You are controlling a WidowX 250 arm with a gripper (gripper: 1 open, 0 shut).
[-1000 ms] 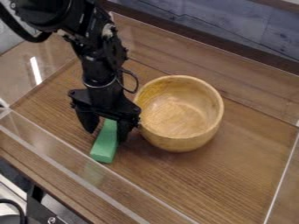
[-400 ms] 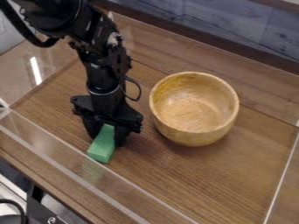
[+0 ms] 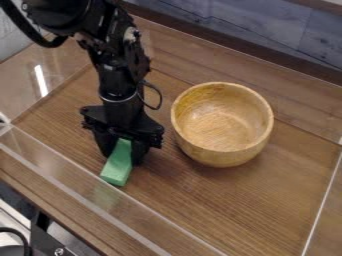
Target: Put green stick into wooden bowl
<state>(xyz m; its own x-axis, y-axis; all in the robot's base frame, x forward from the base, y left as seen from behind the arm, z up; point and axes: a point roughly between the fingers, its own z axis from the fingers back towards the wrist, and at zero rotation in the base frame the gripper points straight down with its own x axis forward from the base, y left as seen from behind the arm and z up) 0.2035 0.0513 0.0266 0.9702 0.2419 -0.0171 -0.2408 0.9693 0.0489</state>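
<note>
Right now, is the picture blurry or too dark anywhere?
In the camera view, the light is soft and even; the black arm is so dark its parts run together, the green stick looks slightly soft-edged, and the wooden bowl is bright, shaded inside its left wall.

I am in what looks like a lab or workshop corner. My black jointed arm, with cables running along it, leans over a brown wood-grain desk marked by pale straight lines. Behind 1 raised wooden edge lies a grey-blue streaked surface; dark hardware and 1 looped black cable crowd the near left corner.
</note>
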